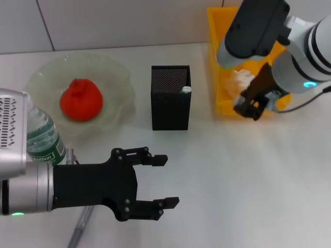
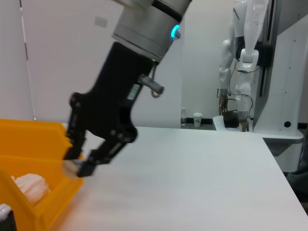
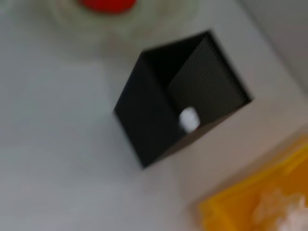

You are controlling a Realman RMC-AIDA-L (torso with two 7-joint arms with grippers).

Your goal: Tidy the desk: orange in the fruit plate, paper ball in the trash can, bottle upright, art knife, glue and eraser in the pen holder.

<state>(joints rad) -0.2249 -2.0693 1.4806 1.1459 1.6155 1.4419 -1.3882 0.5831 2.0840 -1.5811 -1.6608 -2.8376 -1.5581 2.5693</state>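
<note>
**Desk with both grippers in the air**

Paper ball [image 1: 242, 80] lying inside the yellow trash can [image 1: 221, 107] at the far right of the table [image 1: 248, 175], crumpled and white. Right gripper [image 1: 252, 106] hanging just above the near edge of this can, beside the paper ball, not touching it; fingers close together with only a small gap, a small pale thing held between them, seen also from the left wrist view [image 2: 77, 161].

Orange [image 1: 80, 99] resting in the middle of the fruit plate [image 1: 116, 70], a pale translucent dish with wavy rim, at the far left. Black mesh pen holder [image 1: 170, 98], square and upright, standing between plate and trash can; a small white tip [image 1: 186, 89] showing at its inside corner, not possible to say of which object.

Left gripper [image 1: 163, 181] at the near left, well apart from the pen holder, fingers spread wide and empty. Bottle [image 1: 44, 137] with green label standing just behind this arm, partly hidden by it and by the grey arm housing. Thin grey pen-like object [image 1: 80, 227] lying under the left arm, mostly covered, cut off by the lower edge; hard to identify.
</note>
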